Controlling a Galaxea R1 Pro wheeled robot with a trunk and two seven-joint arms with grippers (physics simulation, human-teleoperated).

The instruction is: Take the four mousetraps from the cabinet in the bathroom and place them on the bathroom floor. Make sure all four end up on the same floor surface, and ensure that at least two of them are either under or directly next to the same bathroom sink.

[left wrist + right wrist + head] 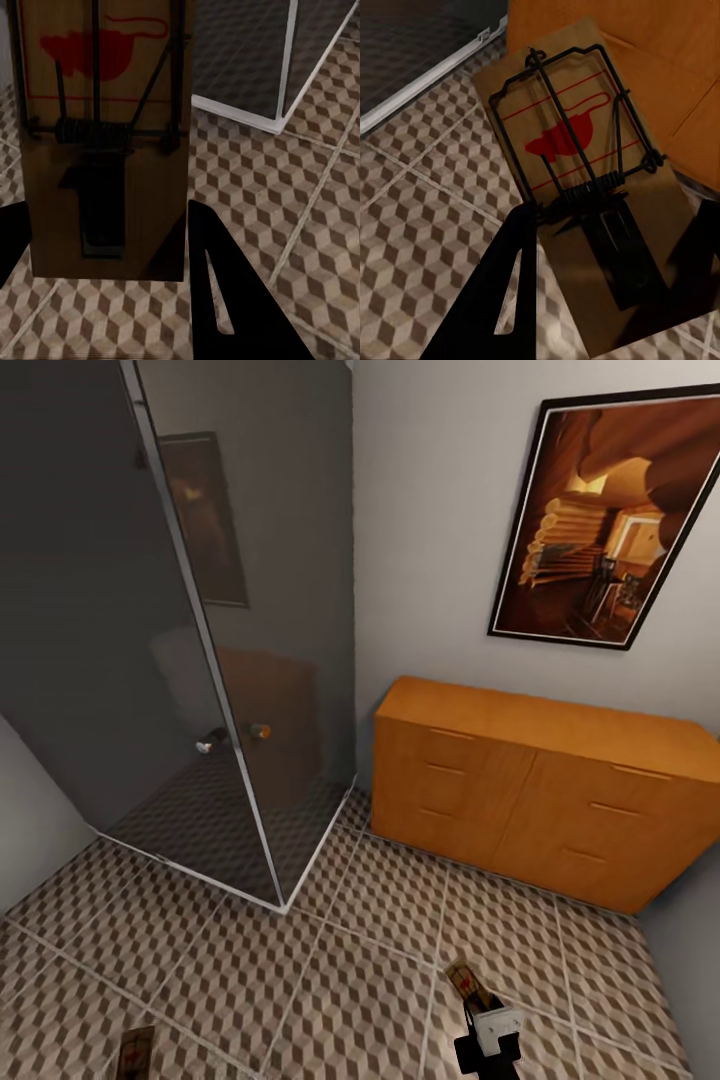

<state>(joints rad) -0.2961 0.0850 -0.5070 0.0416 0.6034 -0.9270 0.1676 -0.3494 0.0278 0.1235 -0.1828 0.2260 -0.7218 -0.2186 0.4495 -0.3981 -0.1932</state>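
Two mousetraps are in hand, each a tan board with black wire and a red mouse print. My right gripper [478,1005] is shut on one mousetrap [464,980] low over the bathroom floor [330,970], in front of the cabinet [540,790]. The right wrist view has that mousetrap [585,172] between the black fingers [514,277]. The left wrist view shows my left gripper [105,229] shut on the other mousetrap [105,135] above the tiles. This mousetrap [135,1052] sits at the head view's lower edge. All cabinet drawers look shut. The bathroom sink is out of view.
A glass shower enclosure [200,660] with a white base rim [300,875] and a patterned tile floor fills the left, its corner jutting toward the middle. A framed picture [600,510] hangs above the cabinet. Patterned tiles lie open between shower and cabinet.
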